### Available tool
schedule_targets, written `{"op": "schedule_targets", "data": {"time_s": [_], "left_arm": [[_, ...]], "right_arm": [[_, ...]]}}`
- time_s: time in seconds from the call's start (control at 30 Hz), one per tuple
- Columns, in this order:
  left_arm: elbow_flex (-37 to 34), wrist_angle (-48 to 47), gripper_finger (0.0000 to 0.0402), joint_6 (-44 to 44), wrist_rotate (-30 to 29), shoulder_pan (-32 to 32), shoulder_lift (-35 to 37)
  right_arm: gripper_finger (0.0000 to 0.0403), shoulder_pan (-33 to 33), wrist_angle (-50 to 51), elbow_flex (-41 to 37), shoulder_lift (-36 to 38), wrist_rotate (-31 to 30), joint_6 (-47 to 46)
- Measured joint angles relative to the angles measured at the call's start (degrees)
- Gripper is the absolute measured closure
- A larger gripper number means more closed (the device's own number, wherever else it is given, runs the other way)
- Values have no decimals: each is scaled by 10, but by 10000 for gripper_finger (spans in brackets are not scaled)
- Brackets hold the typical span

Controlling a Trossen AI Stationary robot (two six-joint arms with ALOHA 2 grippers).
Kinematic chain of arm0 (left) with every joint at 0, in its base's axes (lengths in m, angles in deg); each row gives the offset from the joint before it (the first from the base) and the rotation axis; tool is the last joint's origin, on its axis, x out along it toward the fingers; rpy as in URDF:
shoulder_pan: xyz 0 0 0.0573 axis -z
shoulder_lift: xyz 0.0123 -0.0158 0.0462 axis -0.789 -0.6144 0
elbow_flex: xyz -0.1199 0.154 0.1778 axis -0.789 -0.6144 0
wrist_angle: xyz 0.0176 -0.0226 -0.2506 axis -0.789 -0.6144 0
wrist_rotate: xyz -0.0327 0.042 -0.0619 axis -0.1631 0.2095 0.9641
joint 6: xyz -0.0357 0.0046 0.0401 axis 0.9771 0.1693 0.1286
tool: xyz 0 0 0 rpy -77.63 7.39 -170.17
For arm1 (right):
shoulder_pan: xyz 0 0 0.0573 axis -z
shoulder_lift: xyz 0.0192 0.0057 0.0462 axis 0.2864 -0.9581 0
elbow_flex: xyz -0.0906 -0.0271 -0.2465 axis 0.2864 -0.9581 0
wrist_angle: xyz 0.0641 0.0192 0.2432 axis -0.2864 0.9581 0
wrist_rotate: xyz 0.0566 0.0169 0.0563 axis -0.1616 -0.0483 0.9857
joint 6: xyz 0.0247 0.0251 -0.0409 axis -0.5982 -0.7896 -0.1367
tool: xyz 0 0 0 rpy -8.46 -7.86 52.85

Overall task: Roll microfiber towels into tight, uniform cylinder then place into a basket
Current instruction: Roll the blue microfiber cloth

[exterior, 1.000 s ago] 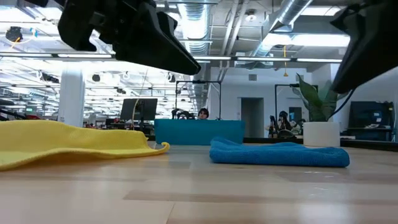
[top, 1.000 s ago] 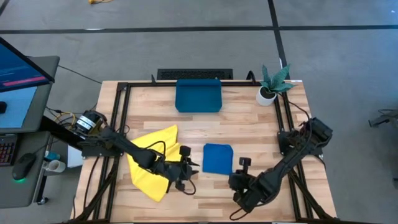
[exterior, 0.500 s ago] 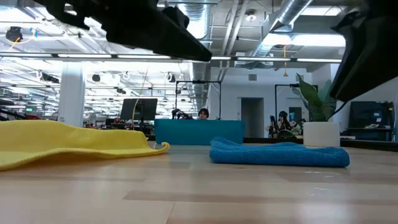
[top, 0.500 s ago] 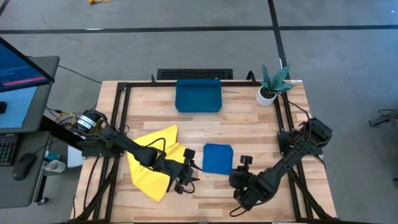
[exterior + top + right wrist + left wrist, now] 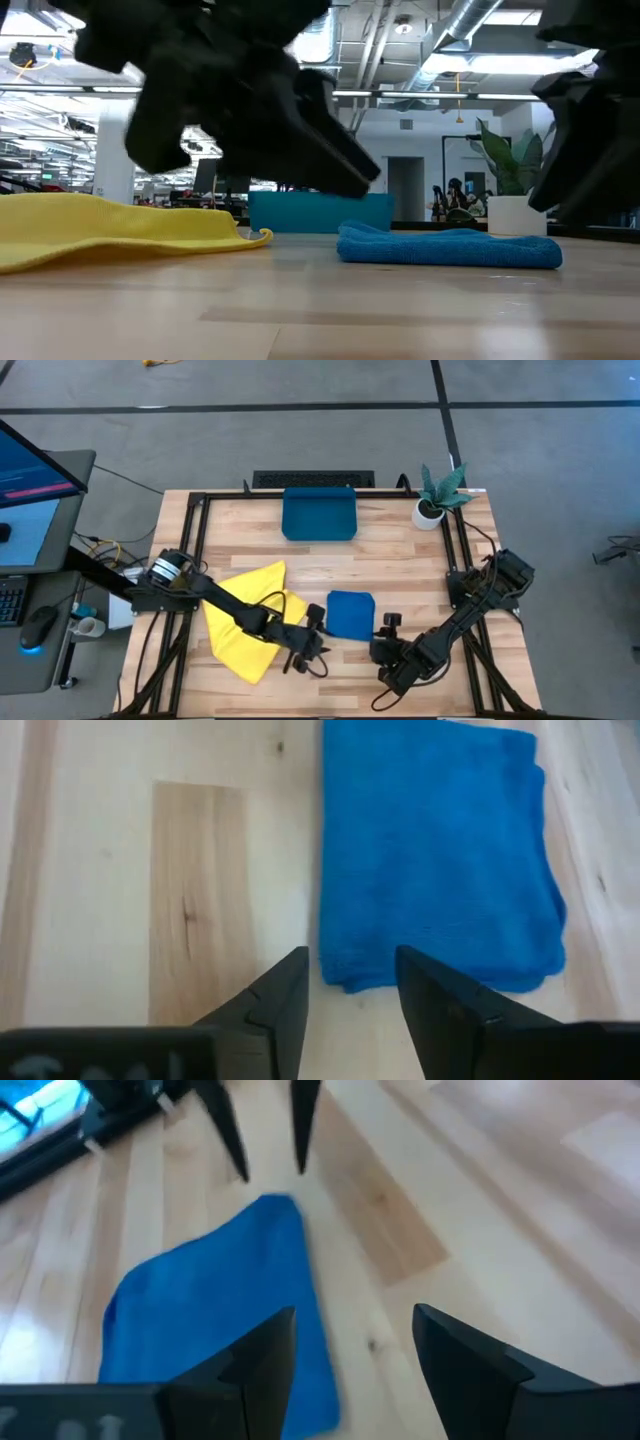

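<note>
The blue microfiber towel (image 5: pixel 350 615), folded into a small rectangle, lies flat on the table's near middle. The yellow towel (image 5: pixel 250 625) lies spread and rumpled to its left. The teal basket (image 5: pixel 320 513) stands at the far edge. My left gripper (image 5: pixel 322 632) hangs open just left of the blue towel's near left corner (image 5: pixel 300 1370). My right gripper (image 5: pixel 386 632) hangs open by the towel's near right corner (image 5: pixel 340 982). Both are low over the table, and each one's fingers stand on either side of its corner.
A small white pot with a green plant (image 5: pixel 432 510) stands at the far right corner. Black frame rails (image 5: pixel 196 560) run along the table's left and right sides. Bare wood shows between the blue towel and the basket.
Both grippers have come down toward the table. My left gripper has also moved toward the table's right edge, off the yellow towel and up to the blue towel's left side. Neither towel has moved.
</note>
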Motion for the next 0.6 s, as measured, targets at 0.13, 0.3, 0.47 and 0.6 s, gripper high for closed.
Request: {"op": "schedule_targets", "data": {"time_s": [0.13, 0.3, 0.47, 0.6], "left_arm": [[13, -2, 207, 0, -1, -10, -26], [21, -2, 207, 2, -1, -18, -61], [23, -8, 207, 19, -8, -27, -66], [26, -13, 207, 23, -13, -28, -65]], "right_arm": [[230, 8, -47, -19, 0, 1, 34], [229, 20, -48, -26, 0, 1, 38], [232, 24, -54, -26, 0, 25, 43], [233, 24, -57, -26, 0, 31, 43]]}}
